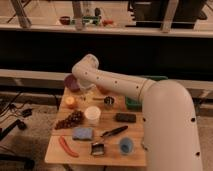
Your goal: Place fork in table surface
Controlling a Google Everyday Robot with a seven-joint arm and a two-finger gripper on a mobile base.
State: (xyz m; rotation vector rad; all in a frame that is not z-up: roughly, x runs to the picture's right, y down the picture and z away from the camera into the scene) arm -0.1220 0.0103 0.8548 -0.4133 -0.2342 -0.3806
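Observation:
The light wooden table surface (107, 141) stands in the middle of the camera view with several items on it. My white arm reaches in from the lower right and bends at the far left of the table. The gripper (86, 92) hangs below that bend, low over the table's far left part, beside a purple bowl (71, 82). A thin silvery streak (95, 99) just under the gripper looks like the fork. I cannot tell whether it is held or lying on the wood.
On the table are an orange (70, 101), grapes (70, 120), a white cup (92, 115), a blue sponge (82, 133), a red chili (67, 146), a black-handled utensil (114, 132), a blue cup (126, 145), a small metal cup (108, 101) and a green tray (133, 103), partly behind my arm.

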